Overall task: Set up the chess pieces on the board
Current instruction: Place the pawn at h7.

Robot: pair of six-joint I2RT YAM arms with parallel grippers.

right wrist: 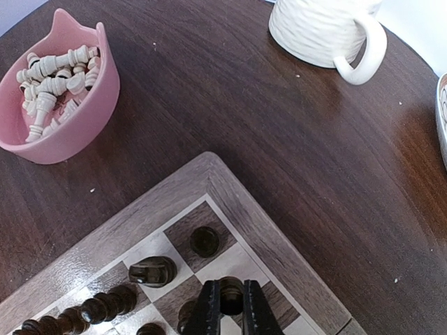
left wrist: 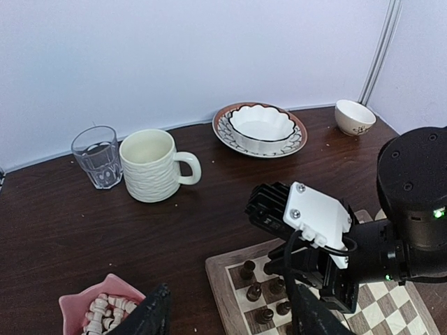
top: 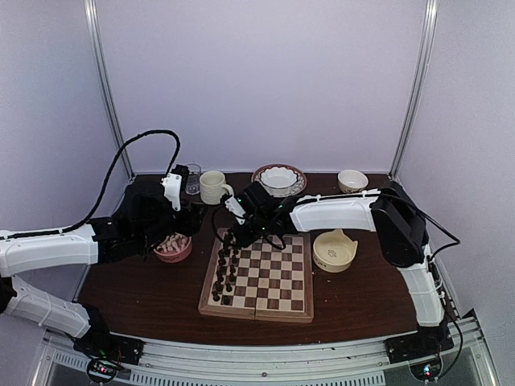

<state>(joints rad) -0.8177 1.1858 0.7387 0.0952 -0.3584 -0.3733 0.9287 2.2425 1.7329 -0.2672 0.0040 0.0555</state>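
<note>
The board (top: 265, 281) lies mid-table, with dark chess pieces (top: 225, 269) standing along its left columns. My right gripper (right wrist: 231, 307) is shut on one dark piece (right wrist: 231, 293), held over a square near the board's far left corner (right wrist: 209, 167). Two more dark pieces (right wrist: 204, 241) stand beside it. In the top view the right gripper (top: 235, 235) hangs over that corner. My left gripper (left wrist: 230, 324) is open and holds nothing. It hovers between the pink bowl (left wrist: 73, 307) of cream pieces (left wrist: 108, 310) and the board's edge (left wrist: 220, 286).
Along the back stand a glass (top: 193, 178), a white mug (top: 213, 186), a scalloped bowl on a patterned plate (top: 278, 178) and a small bowl (top: 352, 180). A cream bowl (top: 335, 249) sits right of the board. The pink bowl (top: 173, 248) sits left of it.
</note>
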